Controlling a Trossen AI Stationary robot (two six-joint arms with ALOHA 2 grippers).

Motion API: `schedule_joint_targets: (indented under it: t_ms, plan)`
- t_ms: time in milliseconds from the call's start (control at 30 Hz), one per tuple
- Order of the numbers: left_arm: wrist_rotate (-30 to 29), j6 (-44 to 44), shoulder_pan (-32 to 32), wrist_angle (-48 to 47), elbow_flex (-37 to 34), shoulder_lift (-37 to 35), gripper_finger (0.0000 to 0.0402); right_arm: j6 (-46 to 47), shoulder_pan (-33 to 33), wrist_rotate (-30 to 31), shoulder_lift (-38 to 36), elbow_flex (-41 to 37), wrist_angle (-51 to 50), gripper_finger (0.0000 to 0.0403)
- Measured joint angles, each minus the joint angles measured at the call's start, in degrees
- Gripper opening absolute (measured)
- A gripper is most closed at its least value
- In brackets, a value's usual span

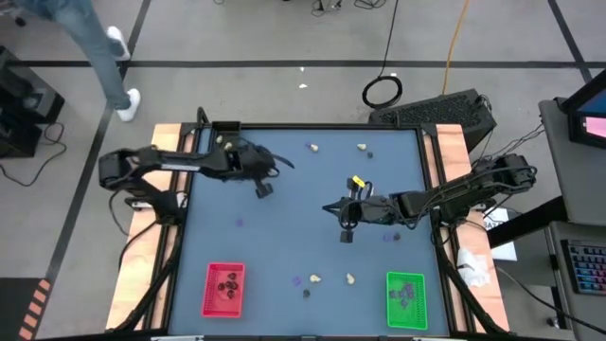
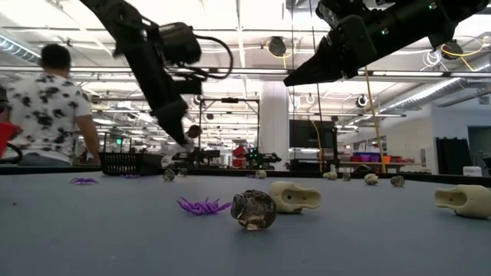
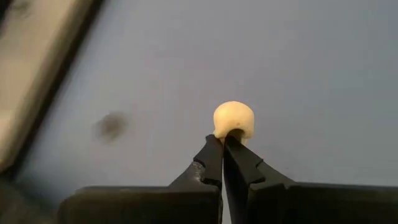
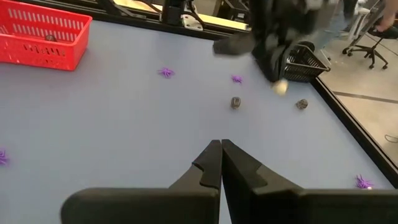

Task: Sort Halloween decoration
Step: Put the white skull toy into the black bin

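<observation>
The left end effector (image 3: 222,146) is closed on a cream-white lump (image 3: 234,121), held above the blue desk (image 1: 284,237) — both wrist views show this grip. The right end effector (image 4: 221,151) is closed and empty over mid-desk; purple bits (image 4: 165,72) lie beyond, near the red tray (image 4: 43,40).

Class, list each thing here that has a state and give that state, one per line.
Left claw: shut on a cream lump, held above the table.
Right claw: shut, empty, above the table.
Red tray: holds dark trinkets.
Green tray: holds purple bits.
Purple bit: loose on the table.
</observation>
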Motion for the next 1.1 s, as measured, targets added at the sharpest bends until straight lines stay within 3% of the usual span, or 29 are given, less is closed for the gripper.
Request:
schedule_joint_targets:
  t_ms: [133, 267, 400, 600, 800, 933, 1100]
  plan:
    - [-5.79, -3.06, 5.02, -13.97, 3.06, -5.92, 0.0, 0.06, 0.0, 0.0, 0.0, 0.0, -0.19, 0.0]
    - [-6.33, -4.54, 14.4, -21.98, 3.75, -8.84, 0.0, 0.44, 0.0, -0.02, 0.0, 0.0, -0.36, 0.0]
    - [-2.59, -1.17, 24.89, -21.61, 3.32, -8.06, 0.0001, 0.44, 0.0, -0.02, 0.0, 0.0, -0.33, 0.0]
    - [5.48, 4.68, 34.34, -15.72, 3.32, -2.62, 0.0001, 0.41, 0.0, -0.02, 0.0, 0.0, -0.17, 0.0]
    - [6.72, 7.7, 38.14, -13.85, 3.23, 4.1, 0.0001, 0.41, 0.0, -0.02, 0.0, 0.0, -0.15, 0.0]
    - [2.55, 9.15, 38.08, -13.14, 3.23, 5.09, 0.0005, 0.42, 0.0, -0.02, 0.0, 0.0, -0.15, 0.0]
    - [-0.48, 11.0, 37.22, -14.14, 3.23, 2.81, 0.0054, 0.39, 0.0, -0.02, 0.0, 0.0, -0.13, 0.0]
